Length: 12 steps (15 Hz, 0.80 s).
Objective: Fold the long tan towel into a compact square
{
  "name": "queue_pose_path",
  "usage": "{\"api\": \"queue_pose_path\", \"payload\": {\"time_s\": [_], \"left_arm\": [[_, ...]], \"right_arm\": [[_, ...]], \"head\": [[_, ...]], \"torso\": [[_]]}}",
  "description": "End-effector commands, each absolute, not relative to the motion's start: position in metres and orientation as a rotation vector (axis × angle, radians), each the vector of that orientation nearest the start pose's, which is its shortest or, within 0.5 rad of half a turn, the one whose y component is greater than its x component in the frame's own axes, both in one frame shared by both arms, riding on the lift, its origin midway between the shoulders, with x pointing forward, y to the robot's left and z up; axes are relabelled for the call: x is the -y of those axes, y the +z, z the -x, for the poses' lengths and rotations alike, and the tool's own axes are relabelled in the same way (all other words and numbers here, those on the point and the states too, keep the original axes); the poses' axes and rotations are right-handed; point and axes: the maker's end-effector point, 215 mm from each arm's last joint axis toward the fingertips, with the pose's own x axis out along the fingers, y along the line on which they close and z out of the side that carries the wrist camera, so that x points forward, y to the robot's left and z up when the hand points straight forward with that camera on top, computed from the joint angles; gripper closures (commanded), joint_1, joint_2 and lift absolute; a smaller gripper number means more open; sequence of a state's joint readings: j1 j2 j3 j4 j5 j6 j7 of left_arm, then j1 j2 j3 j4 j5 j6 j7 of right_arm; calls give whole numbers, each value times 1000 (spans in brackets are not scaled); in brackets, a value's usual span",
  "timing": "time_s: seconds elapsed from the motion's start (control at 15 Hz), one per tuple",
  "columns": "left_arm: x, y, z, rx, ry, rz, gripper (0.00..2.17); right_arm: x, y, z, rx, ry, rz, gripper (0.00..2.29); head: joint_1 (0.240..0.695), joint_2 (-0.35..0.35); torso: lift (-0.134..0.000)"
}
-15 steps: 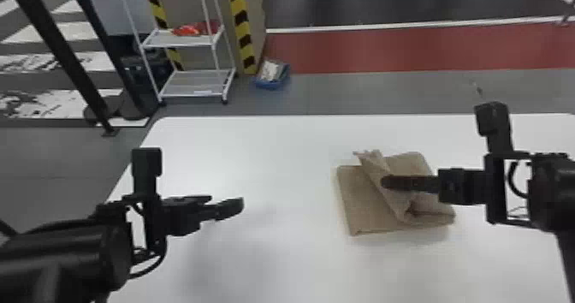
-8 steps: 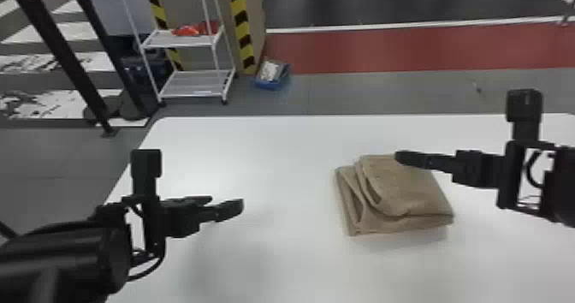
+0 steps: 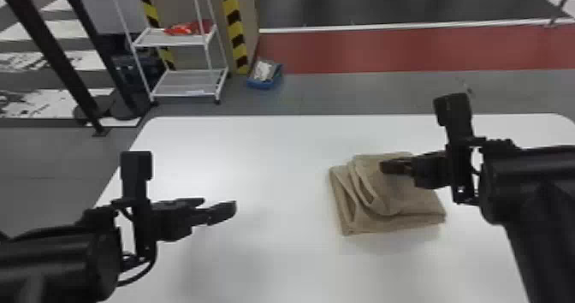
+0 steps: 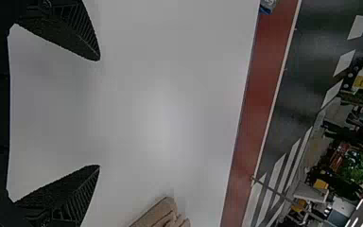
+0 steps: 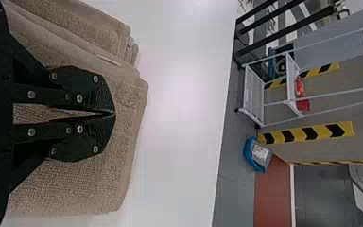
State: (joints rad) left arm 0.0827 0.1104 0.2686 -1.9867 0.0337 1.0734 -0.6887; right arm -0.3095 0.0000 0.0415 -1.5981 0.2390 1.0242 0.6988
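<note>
The tan towel (image 3: 402, 199) lies folded in layers on the right half of the white table, its left side showing loose, rounded folds. Over its upper part is my right gripper (image 3: 387, 167). In the right wrist view the right gripper (image 5: 114, 113) has its fingertips together, with the towel (image 5: 94, 184) spread behind them and no cloth visible between the tips. My left gripper (image 3: 220, 208) is parked over the table's left side, away from the towel. The left wrist view has the left gripper (image 4: 99, 113) with fingers wide apart, and a corner of the towel (image 4: 158, 215) at the edge.
The white table (image 3: 265, 152) extends under both arms, its far edge beyond the towel. On the floor behind it stand a white shelf rack (image 3: 188, 84) and a blue bin (image 3: 264, 77). Dark posts (image 3: 60, 58) rise beyond the table's left side.
The towel's raised flap has come down flat onto the stack. My right gripper moved back and right off the flap, then forward over the towel again. The left arm has stayed still.
</note>
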Motion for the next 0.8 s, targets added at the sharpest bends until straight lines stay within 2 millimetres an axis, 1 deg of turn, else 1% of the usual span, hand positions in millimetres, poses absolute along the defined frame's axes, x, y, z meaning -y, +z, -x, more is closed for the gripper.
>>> {"api": "queue_pose_path", "payload": {"time_s": [0.0, 0.27, 0.4, 0.53, 0.6, 0.73], "left_arm": [[-261, -424, -474, -679, -387, 240, 70], [-263, -423, -472, -679, -386, 245, 70], [-262, -420, -472, -676, -387, 243, 70], [-261, -420, -472, -677, -388, 243, 70], [-261, -421, -471, -680, -389, 243, 70], [-261, -420, -472, -679, -388, 243, 70]], "right_arm": [[105, -423, -574, -745, 590, -4, 2071], [69, -444, -539, -825, 690, -17, 2071], [52, -448, -522, -854, 742, -31, 2071], [33, -446, -505, -868, 807, -55, 2071], [25, -442, -495, -873, 842, -69, 2071], [14, -434, -474, -903, 891, -108, 2067]], "head": [[695, 138], [695, 173], [695, 195], [695, 225], [695, 236], [695, 255]], "torso": [[-125], [-125], [-125], [-125], [-125], [-125]]}}
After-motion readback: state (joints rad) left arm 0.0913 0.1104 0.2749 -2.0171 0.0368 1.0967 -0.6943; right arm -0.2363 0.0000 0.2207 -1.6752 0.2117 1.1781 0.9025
